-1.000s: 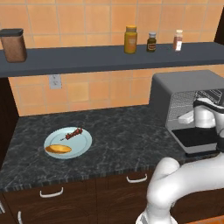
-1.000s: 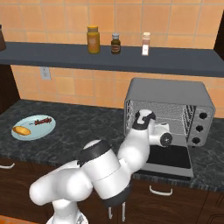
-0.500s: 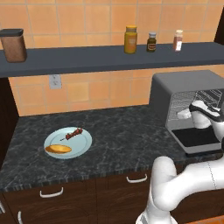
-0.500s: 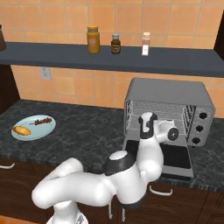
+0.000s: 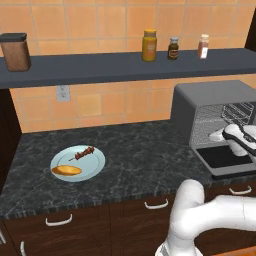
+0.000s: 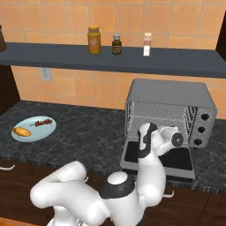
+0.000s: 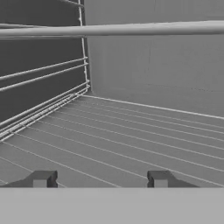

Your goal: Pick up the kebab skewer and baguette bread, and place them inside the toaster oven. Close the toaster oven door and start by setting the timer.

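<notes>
Left base view: plate [image 5: 95, 161] left on surface [image 5: 145, 155], holding kebab skewer [image 5: 82, 153] and baguette bread [image 5: 66, 170].

Right base view: toaster oven [image 6: 170, 103] right, toaster oven door [image 6: 159, 160] down.

Hand view: end effector [image 7: 99, 179] fingers apart, empty, over rack [image 7: 131, 140]. Risk: snagging wires.

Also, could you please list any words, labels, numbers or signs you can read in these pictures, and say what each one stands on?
No text can be read anywhere.
Shelf jars: labels too small and blurred to read.
Toaster oven knobs: no legible markings.
Plate, wall outlet: no text.
</notes>
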You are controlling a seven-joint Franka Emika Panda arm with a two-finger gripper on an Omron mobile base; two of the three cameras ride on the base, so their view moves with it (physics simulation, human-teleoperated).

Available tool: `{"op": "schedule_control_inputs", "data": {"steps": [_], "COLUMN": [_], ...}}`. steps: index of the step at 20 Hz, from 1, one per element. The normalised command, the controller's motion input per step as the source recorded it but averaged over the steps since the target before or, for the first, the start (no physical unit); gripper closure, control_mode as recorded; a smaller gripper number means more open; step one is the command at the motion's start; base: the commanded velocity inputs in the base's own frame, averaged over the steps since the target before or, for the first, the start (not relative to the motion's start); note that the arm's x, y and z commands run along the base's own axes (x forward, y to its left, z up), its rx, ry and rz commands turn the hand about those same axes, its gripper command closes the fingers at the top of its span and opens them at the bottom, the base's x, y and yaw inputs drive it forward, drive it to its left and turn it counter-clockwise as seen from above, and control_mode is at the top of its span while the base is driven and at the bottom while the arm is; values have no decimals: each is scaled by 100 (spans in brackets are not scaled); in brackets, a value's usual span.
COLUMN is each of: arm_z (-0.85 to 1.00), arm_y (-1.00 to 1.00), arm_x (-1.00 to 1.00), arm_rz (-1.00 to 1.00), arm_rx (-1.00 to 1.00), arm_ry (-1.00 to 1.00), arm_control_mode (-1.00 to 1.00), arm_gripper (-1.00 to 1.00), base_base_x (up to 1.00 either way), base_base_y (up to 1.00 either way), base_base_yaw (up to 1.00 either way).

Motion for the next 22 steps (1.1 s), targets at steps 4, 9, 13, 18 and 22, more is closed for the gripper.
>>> {"op": "schedule_control_inputs", "data": {"steps": [4, 9, 13, 18, 22], "arm_z": [-41, -12, 16, 100, 64], "arm_y": [-7, -42, -38, 27, 97], "arm_x": [-100, -99, -100, -96, -85], "arm_rz": [-10, -3, -1, 0, -1], "arm_rx": [-3, -1, 0, 0, 0], "arm_ry": [36, 36, 31, 16, 14], "arm_control_mode": [-100, -100, -100, -100, -100], "arm_gripper": [-100, -100, -100, -100, -100], "base_base_x": [0, 0, 0, 0, 0], "base_base_y": [0, 0, 0, 0, 0], "base_base_yaw": [0, 0, 0, 0, 0]}}
